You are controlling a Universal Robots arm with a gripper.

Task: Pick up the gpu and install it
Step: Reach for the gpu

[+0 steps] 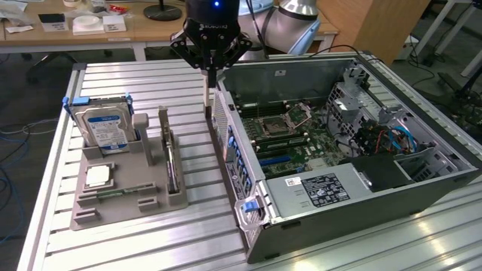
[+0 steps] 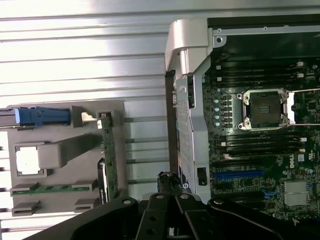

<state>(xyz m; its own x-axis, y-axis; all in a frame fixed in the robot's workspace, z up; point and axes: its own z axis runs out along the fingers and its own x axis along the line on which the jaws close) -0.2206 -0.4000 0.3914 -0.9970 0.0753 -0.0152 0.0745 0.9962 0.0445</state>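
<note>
- Aluminium slats made up the table (image 1: pixel 135 248); an open computer case (image 1: pixel 331 223) sat on it toward the exterior view's right, and a grey holder (image 1: pixel 113 217) toward the exterior view's left, with a bare strip of table between them.
- The gpu (image 1: pixel 169 155) stood on its long edge in a slot along the holder's right side, the side nearest the case; its pale metal bracket (image 1: pixel 162 117) rose at the far end; it stood free of the claw.
- In the wrist view the gpu (image 2: pixel 108 160) showed as a thin green edge seated in the holder (image 2: pixel 75 145).
- The gripper (image 1: pixel 209 70) hung at the far end of the scene, by the case's far left corner and well apart from the gpu; its fingers were pressed together and pointed down.
- A thin pale strip (image 1: pixel 207 93) ran down from the fingers beside the case wall; whether it belonged to the fingers could not be told.
- In the wrist view the gripper (image 2: pixel 168 181) showed dark over the gap between the holder and the case (image 2: pixel 187 40).
- A hard drive (image 1: pixel 105 127) with a blue label stood upright at the holder's far end; a square processor (image 1: pixel 98 176) lay nearer; a green memory stick (image 1: pixel 113 195) lay in a slot nearer still.
- Inside the case a bare socket (image 1: pixel 275 123) sat on the board; a power supply (image 1: pixel 316 189) with a label filled the near end.
</note>
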